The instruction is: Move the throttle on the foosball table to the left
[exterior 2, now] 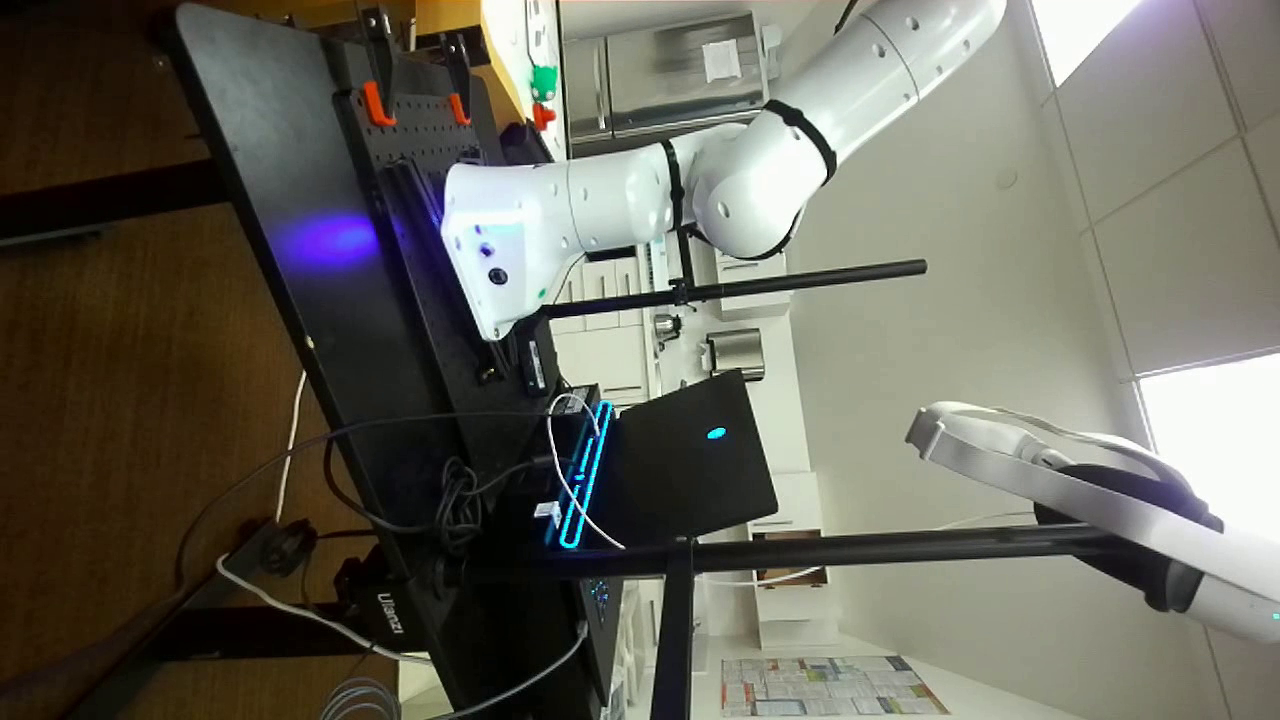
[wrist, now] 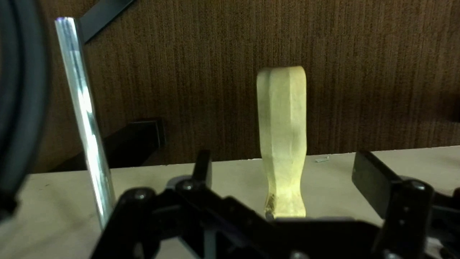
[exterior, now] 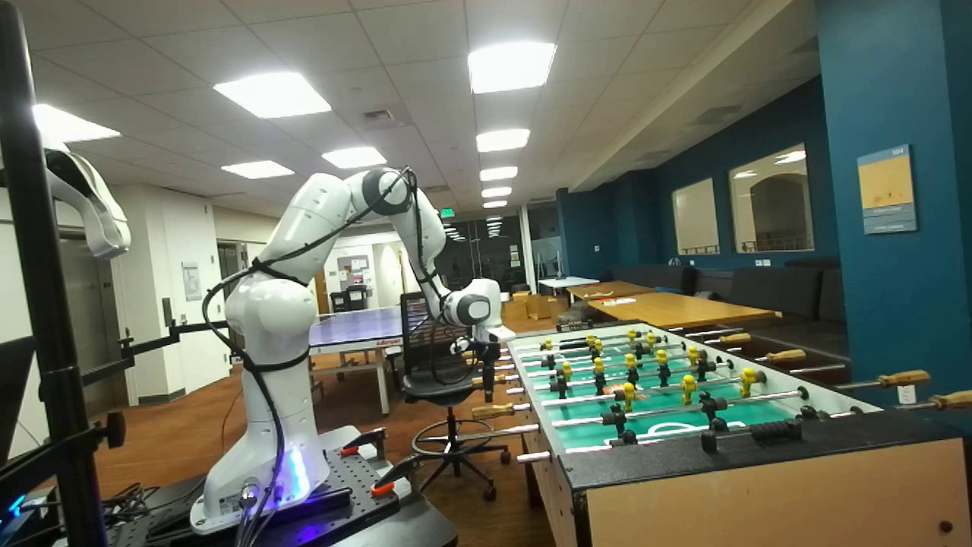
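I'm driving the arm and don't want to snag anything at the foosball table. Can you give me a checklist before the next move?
1. Gripper open: ok, its fingers stand wide apart.
2. Wooden handle lined up: ok, it shows between the fingers in the wrist view.
3. Handle gripped for pushing: not ok, gaps show on both sides.
4. Handle deep enough between the fingers: cannot tell from these views.
5. Metal rod clear of the gripper: cannot tell; its lower part meets the gripper's outline in the wrist view.
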Motion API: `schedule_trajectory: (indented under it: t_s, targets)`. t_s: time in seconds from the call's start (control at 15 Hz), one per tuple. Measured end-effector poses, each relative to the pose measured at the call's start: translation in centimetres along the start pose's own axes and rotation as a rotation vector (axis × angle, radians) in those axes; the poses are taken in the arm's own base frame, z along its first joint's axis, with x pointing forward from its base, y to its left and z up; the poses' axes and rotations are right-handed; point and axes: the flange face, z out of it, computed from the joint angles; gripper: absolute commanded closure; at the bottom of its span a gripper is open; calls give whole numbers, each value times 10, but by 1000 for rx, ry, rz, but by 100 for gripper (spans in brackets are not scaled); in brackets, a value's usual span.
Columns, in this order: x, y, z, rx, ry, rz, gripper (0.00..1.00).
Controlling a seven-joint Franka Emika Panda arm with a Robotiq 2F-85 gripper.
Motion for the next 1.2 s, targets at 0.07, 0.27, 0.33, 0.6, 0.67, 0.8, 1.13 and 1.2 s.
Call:
schedule_trajectory:
  t_s: [0.07,0.27,0.33,0.6,0.67,0.8,1.13,1.2]
  targets:
    - [0,1,4,-4,-1,1,0]
    - [-2,1,16,-14,-5,-2,0]
    - [-3,1,19,-16,-7,-4,0]
    - [-8,-5,30,-26,-14,-18,0]
    - [-9,-6,32,-27,-15,-21,0]
    - [-9,-9,36,-29,-16,-24,0]
    - [-6,-11,42,-31,-18,-23,51]
    - [-5,-11,44,-31,-18,-23,58]
